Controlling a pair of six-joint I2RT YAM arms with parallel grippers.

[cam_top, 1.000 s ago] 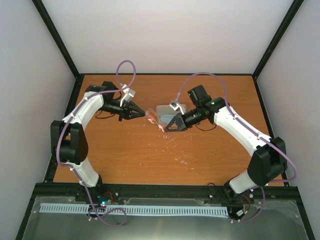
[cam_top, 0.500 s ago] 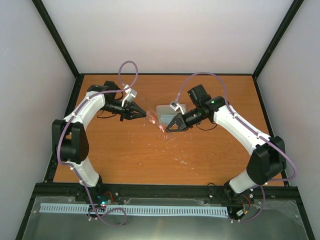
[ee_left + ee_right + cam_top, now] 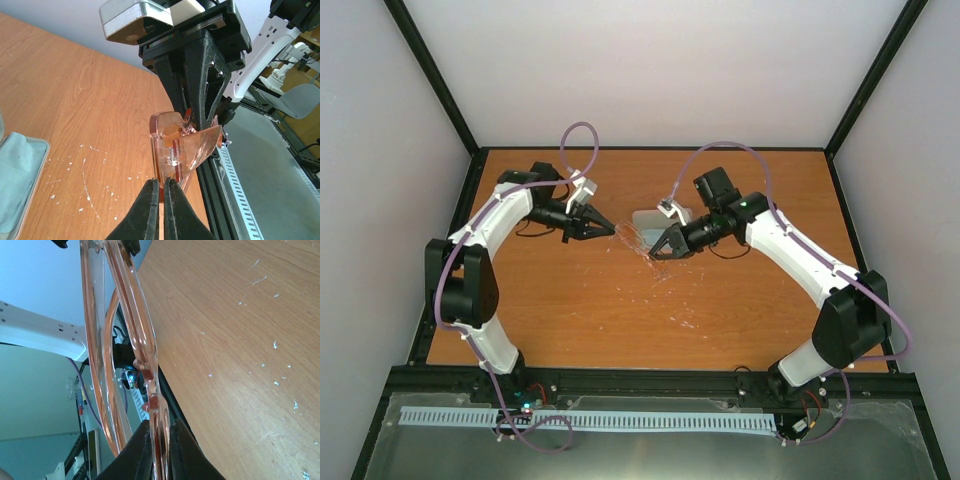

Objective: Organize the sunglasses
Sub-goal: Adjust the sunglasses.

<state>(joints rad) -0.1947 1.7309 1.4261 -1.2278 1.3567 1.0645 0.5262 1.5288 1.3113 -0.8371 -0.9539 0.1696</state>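
The left pincer point(image 3: 162, 184) is almost shut, pinching one end of the sunglasses point(image 3: 182, 145). The right pincer point(image 3: 160, 432) is clamped on the other end of the frame. Just beyond them on the counter point(image 3: 740, 290), a case point(image 3: 640, 214) holds a cloth point(image 3: 12, 185).

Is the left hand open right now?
No, the left wrist view shows the left hand pinched shut on the lower edge of the sunglasses.
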